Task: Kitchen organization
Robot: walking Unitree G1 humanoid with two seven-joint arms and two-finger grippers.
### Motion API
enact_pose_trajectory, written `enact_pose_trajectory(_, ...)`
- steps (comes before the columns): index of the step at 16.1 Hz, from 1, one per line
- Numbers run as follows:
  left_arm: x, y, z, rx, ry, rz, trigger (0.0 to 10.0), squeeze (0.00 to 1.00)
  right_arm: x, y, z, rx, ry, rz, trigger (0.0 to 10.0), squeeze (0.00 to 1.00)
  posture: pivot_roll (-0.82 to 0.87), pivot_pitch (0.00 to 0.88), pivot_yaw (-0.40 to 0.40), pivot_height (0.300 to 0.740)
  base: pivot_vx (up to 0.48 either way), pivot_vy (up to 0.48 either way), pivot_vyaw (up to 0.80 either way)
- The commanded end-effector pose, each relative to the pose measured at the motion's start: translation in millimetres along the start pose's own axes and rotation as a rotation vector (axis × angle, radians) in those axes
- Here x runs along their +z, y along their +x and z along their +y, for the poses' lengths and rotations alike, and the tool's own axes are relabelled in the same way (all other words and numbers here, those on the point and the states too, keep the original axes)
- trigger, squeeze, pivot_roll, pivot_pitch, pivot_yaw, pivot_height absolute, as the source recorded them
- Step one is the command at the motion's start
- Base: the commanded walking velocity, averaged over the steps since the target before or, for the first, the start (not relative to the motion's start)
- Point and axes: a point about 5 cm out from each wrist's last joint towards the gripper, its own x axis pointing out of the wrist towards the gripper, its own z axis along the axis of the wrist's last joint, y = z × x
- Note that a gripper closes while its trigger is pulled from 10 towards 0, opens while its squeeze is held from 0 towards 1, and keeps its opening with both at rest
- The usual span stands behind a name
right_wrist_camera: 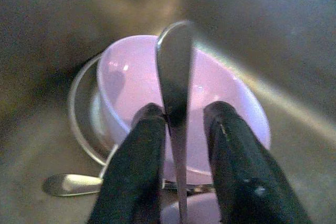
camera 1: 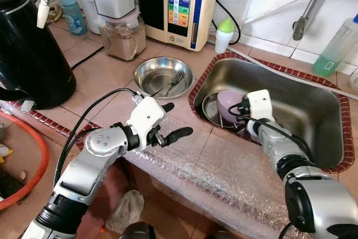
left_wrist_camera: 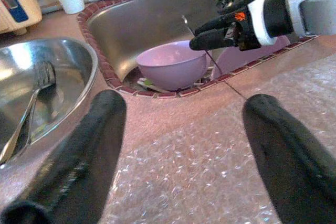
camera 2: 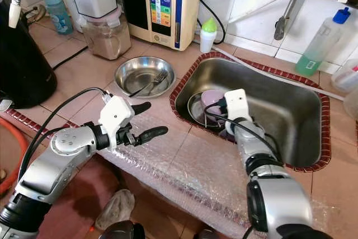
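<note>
Spoon (right_wrist_camera: 176,77): sitting between the right gripper's (right_wrist_camera: 181,145) two black fingers, down in the sink (camera 1: 313,110), just above the purple bowl (right_wrist_camera: 220,93).
Long axis: running along the fingers, handle end pointing away from the wrist, narrow neck coming back toward it.
Right jaws: closing in on the handle; it looks pinched, though the fingers are almost, not surely, touching it.
Nearer arm: the right one is at the spoon; the left is well apart from it.
Left gripper (camera 1: 168,121): hanging over the counter (camera 1: 212,166) with its fingers spread wide, holding nothing.
Steel bowl (camera 1: 163,76): sitting on the counter beside the sink with a fork (camera 1: 174,82) lying in it.
Coming move: I am guessing the spoon is going up and left toward the steel bowl.
Right wrist view: showing a second spoon (right_wrist_camera: 71,183) lying under the purple bowl.
Left wrist view: showing the spoon as a thin line standing up from the gripper.
</note>
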Motion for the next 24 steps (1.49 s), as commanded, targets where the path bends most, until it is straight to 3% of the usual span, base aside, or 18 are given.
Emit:
enact_pose_trajectory(1,-2,-0.8,1.7,0.010,0.018,0.011,10.0,1.00,0,-0.5,-1.8,-0.003,0.018,-0.007,10.0,1.00,0.05,0.029,0.014,0.740,0.000,0.000,0.00)
enact_pose_trajectory(3,-1,-0.7,5.9,0.063,0.026,-0.006,10.0,1.00,5,0.1,1.3,0.008,0.026,-0.043,10.0,1.00,0.05,0.030,0.008,0.740,0.000,0.000,0.00)
enact_pose_trajectory(5,1,-3.8,21.3,0.221,0.054,-0.049,10.0,1.00,12,0.2,7.0,0.024,0.032,-0.106,10.0,1.00,0.05,0.034,-0.002,0.740,0.000,0.000,0.00)
enact_pose_trajectory(8,-2,-11.7,36.1,0.371,0.066,-0.078,10.0,1.00,18,-1.8,13.1,0.057,0.052,-0.185,10.0,1.00,0.04,0.039,-0.004,0.740,0.000,0.000,0.00)
enact_pose_trajectory(14,-20,-9.5,43.7,0.454,0.055,-0.058,10.0,1.00,41,-13.1,32.3,0.153,0.122,-0.390,10.0,1.00,0.00,0.058,0.004,0.740,0.000,0.000,0.00)
enact_pose_trajectory(18,-23,-1.8,48.3,0.486,0.072,-0.081,10.0,1.00,50,-27.7,33.1,0.155,0.125,-0.463,10.0,1.00,-0.04,0.077,0.005,0.740,0.000,0.000,0.00)
enact_pose_trajectory(19,-24,-0.8,49.7,0.491,0.072,-0.079,10.0,0.77,49,-29.4,32.3,0.153,0.122,-0.461,10.0,1.00,-0.04,0.078,0.005,0.740,0.000,0.000,0.00)
enact_pose_trajectory(20,-25,0.3,50.8,0.495,0.070,-0.079,10.0,0.64,48,-31.2,31.2,0.148,0.119,-0.460,10.0,1.00,-0.05,0.080,0.006,0.740,0.000,0.000,0.00)
enact_pose_trajectory(21,-28,2.2,52.2,0.496,0.064,-0.079,5.4,0.02,46,-33.9,29.6,0.140,0.117,-0.458,10.0,1.00,-0.05,0.081,0.008,0.740,0.000,0.000,0.00)
enact_pose_trajectory(22,-28,3.2,53.5,0.497,0.061,-0.085,2.1,0.00,45,-36.1,29.3,0.135,0.114,-0.454,10.0,1.00,-0.05,0.081,0.009,0.740,0.000,0.000,0.00)
enact_pose_trajectory(23,-29,4.0,54.1,0.496,0.061,-0.086,0.0,0.00,45,-37.2,29.5,0.133,0.111,-0.451,10.0,1.00,-0.06,0.081,0.010,0.740,0.000,0.000,0.00)
enact_pose_trajectory(24,-29,4.9,55.1,0.494,0.060,-0.089,0.0,0.00,44,-38.8,30.0,0.133,0.109,-0.447,10.0,1.00,-0.06,0.081,0.011,0.740,0.000,0.000,0.00)
